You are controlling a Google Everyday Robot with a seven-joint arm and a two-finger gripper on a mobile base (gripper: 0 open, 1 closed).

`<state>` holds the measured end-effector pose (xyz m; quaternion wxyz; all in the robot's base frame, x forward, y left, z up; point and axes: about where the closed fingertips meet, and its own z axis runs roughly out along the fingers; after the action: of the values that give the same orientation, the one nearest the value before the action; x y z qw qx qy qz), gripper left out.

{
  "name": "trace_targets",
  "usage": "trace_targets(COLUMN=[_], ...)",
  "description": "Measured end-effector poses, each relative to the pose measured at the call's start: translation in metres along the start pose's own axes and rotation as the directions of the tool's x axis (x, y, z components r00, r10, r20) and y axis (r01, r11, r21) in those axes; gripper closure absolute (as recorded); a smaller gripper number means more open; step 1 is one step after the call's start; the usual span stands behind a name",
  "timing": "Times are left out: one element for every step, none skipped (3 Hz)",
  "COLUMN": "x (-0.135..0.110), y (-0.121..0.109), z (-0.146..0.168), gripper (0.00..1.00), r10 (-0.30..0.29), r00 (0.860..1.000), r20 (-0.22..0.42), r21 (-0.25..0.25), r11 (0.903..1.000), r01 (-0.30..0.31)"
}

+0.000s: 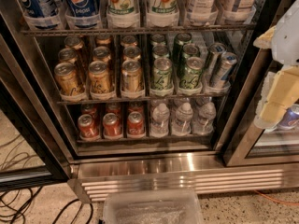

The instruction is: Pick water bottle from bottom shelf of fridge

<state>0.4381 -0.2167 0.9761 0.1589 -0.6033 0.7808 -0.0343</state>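
Note:
The fridge (154, 169) stands open in front of me, with a black frame and a stainless slatted base. On its bottom shelf (145, 138), three clear ribbed water bottles with white caps stand in the right lanes: left (160, 120), middle (182, 118) and right (205, 116), with more behind them. Red soda cans (112, 124) fill the left lanes. My gripper (274, 107), white and cream, hangs at the right edge of the view. It is outside the cooler, right of the bottles, a little above the bottom shelf, and holds nothing that I can see.
The rack above holds gold cans (99, 76) and green cans (162, 73); the top rack holds soda cans (122, 3). The black door frame (238, 125) stands between gripper and bottles. A clear plastic bin (152, 209) sits on the floor below. Cables (18, 204) lie at the lower left.

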Motion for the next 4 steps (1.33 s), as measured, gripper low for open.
trace_targets(x=[0.0,-0.005,-0.022,-0.044], y=[0.0,0.011,0.043,0.088], z=[0.0,0.007,0.022,0.046], gripper=[0.0,0.0,0.0,0.0], r10=[0.0,-0.002,0.026,0.125], r00=[1.0,0.999,0.993,0.969], r20=[0.0,0.033,0.113,0.214], r21=[0.0,-0.02,-0.056,-0.119], r11=[1.0,0.9998,0.9982,0.9878], r01=[0.0,0.003,-0.02,-0.101])
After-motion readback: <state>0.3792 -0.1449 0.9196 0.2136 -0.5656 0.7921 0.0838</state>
